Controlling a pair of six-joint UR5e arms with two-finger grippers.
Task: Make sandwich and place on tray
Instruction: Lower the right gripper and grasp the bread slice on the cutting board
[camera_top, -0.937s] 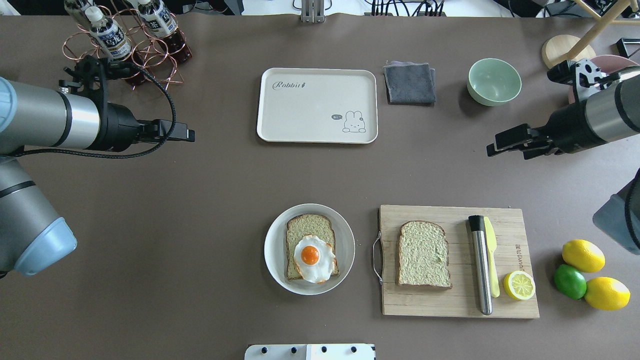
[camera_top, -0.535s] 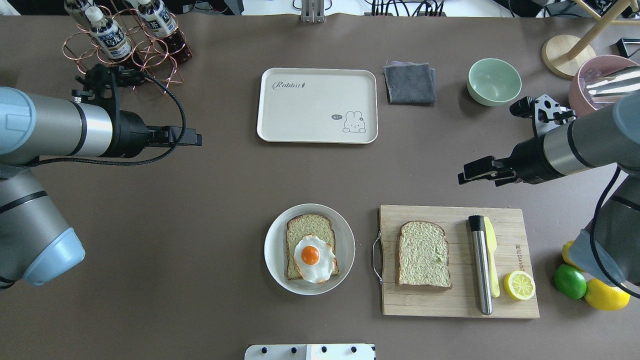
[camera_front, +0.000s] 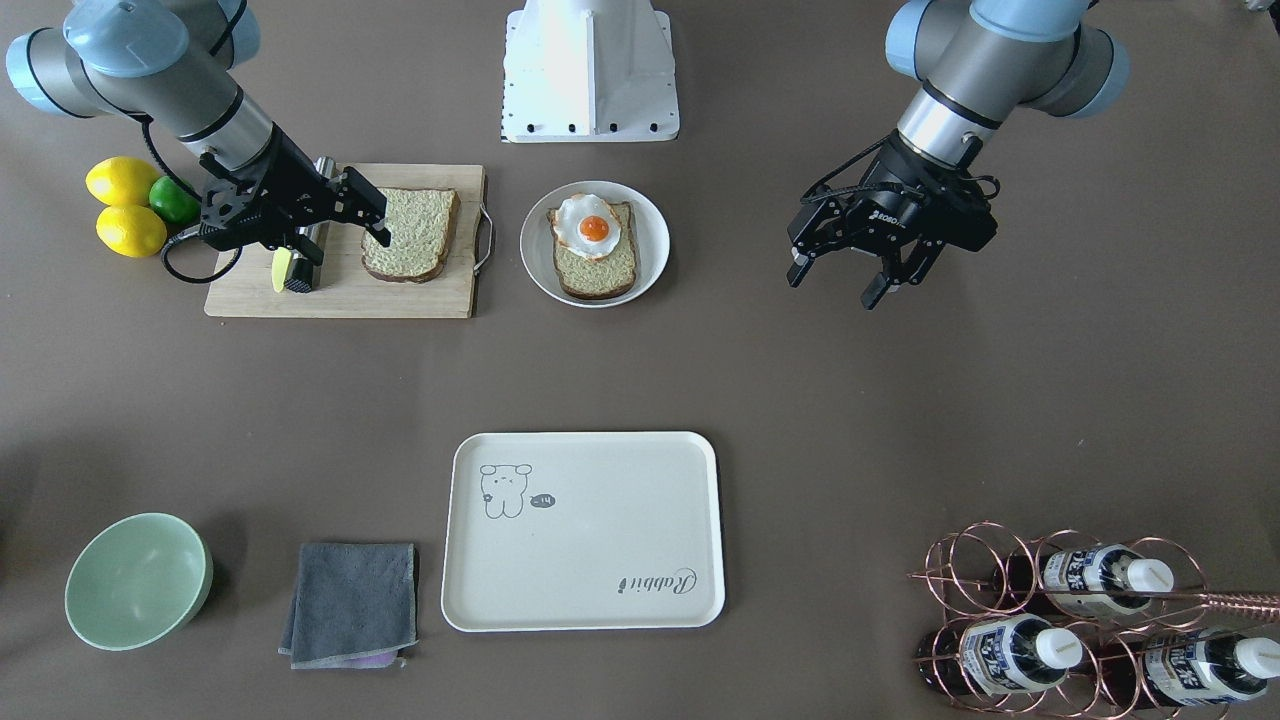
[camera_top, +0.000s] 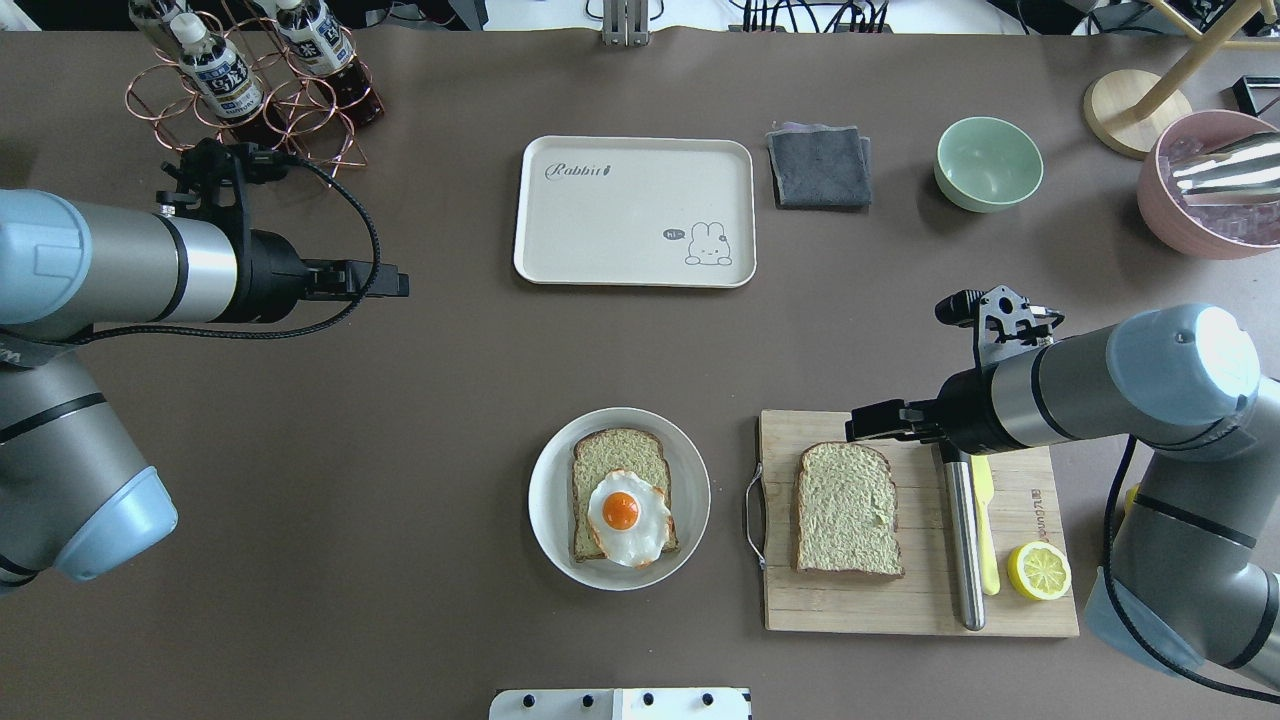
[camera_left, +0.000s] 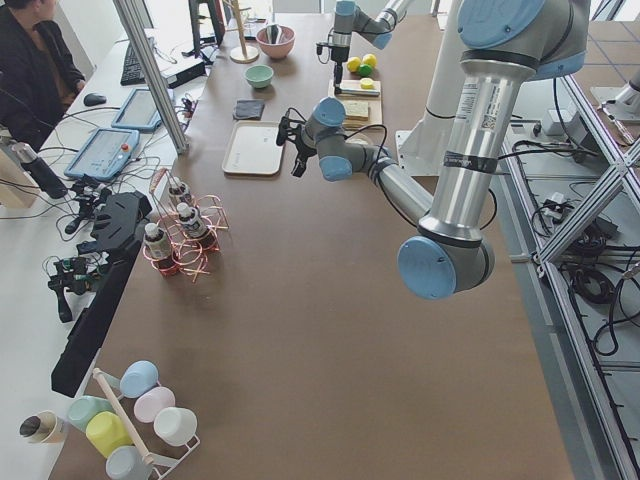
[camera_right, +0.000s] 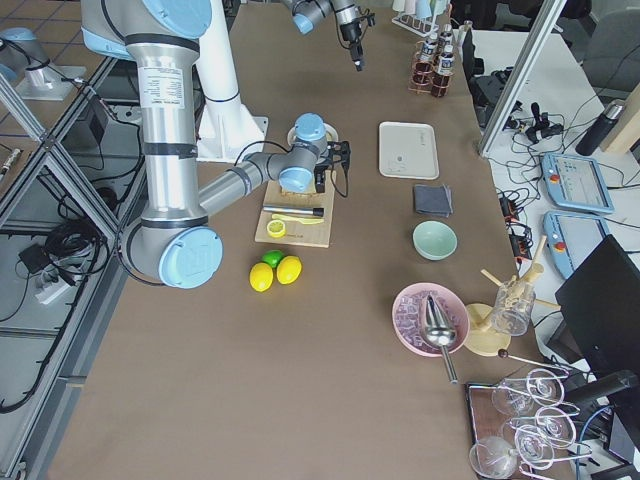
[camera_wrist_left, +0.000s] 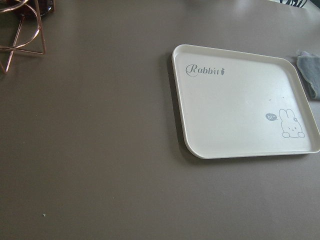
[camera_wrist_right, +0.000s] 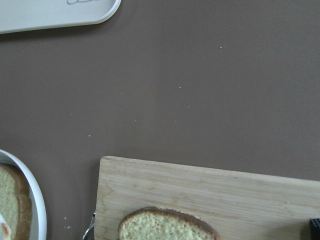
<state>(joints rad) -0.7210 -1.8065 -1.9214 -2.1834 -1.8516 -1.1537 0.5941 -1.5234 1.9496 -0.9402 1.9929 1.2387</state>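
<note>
One bread slice (camera_top: 848, 510) lies bare on the wooden cutting board (camera_top: 1020, 600); it also shows in the front view (camera_front: 410, 235) and in the right wrist view (camera_wrist_right: 165, 227). A second slice (camera_top: 620, 455) lies on a round white plate (camera_top: 545, 500) with the fried egg (camera_top: 625, 515) on top. The cream tray (camera_top: 620, 230) lies empty at the far middle and shows in the left wrist view (camera_wrist_left: 235, 115). My right gripper (camera_top: 862, 425) hovers open and empty over the board's far edge, just beyond the bare slice. My left gripper (camera_top: 395, 283) is open and empty, left of the tray.
A steel rod (camera_top: 962, 530), a yellow knife (camera_top: 985, 520) and a lemon half (camera_top: 1038, 570) share the board. A grey cloth (camera_top: 820, 165) and a green bowl (camera_top: 988, 163) lie right of the tray. A copper bottle rack (camera_top: 250, 90) stands far left, a pink bowl (camera_top: 1200, 185) far right.
My right arm has swung toward me and to the left, from beside the green bowl to over the cutting board's far edge. My left gripper has drifted slightly right and nearer.
</note>
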